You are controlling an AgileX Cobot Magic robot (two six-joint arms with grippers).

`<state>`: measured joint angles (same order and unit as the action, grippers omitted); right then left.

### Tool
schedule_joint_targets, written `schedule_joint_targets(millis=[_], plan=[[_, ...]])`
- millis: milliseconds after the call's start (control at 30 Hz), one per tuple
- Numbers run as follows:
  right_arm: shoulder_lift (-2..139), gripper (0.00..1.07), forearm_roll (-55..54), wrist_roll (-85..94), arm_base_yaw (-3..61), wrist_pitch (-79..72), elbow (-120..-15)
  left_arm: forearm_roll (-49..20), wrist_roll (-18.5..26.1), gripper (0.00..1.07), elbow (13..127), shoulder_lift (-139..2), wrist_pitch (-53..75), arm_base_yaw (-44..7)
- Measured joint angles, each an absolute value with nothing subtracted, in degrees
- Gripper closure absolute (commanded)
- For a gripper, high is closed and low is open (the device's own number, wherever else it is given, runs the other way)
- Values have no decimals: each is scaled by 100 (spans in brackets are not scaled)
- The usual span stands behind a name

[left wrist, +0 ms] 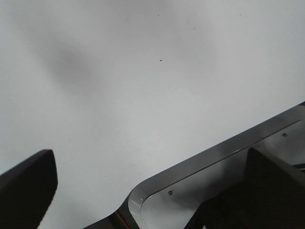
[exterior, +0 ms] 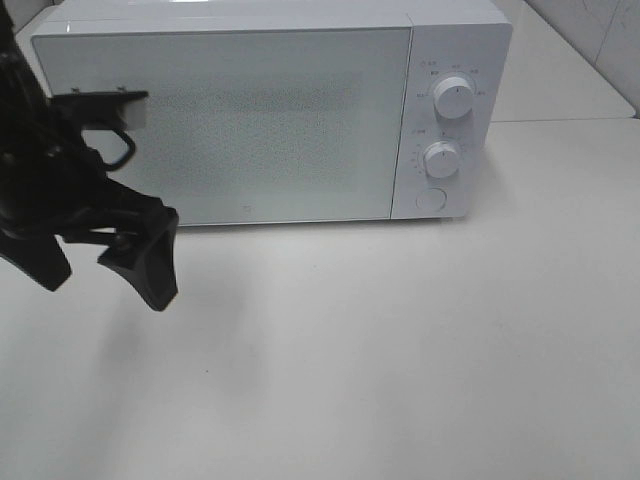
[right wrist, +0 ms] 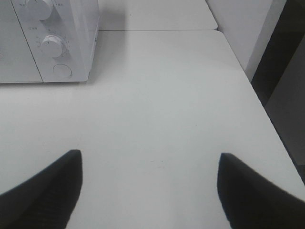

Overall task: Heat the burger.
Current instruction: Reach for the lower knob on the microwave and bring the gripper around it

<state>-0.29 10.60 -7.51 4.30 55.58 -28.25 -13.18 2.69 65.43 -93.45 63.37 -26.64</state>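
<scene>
Hanging over the bare worktop (exterior: 400, 350), the left hand (exterior: 105, 285) has its two dark fingers spread wide with nothing between them. The shut door (exterior: 220, 120) of the white microwave (exterior: 300, 30) stands just beyond it, by the door's outer edge. The right hand (right wrist: 150, 191) shows only in its own wrist view. Its fingers are also apart and empty, and the microwave's control panel lies well ahead of it and off to one side.

The burger appears in none of the views. It is not on the worktop near either hand, and the door's frosted face hides whatever is inside, so I cannot tell whether it is already in the oven.

With the door shut and both hands free, the step in hand is most likely work on the oven itself, not carrying food. If the burger is inside, the next move would be a careful pinch and turn of the lower knob (exterior: 440, 158), or the upper knob (exterior: 455, 100). If not, the round button (exterior: 431, 199) below them probably needs a press to release the door. The right hand is the better placed for these.
</scene>
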Motion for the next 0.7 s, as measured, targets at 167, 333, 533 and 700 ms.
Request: schedule_joint_targets(millis=[167, 333, 533, 700], plan=[[-29, 33, 1060, -751, 430, 5558, -2825, -1346, 275, 6, 6303, -8606, 6371, -1908], [-29, 33, 1060, -751, 430, 5558, -2825, -1329, 332, 6, 5879, -7907, 6469, -1054], [-29, 33, 1060, -751, 430, 5558, -2825, -1301, 516, 6, 5311, -7024, 6486, -120], [-29, 33, 1060, -751, 430, 5558, -2825, -1283, 710, 6, 4830, -6205, 6446, 332]])
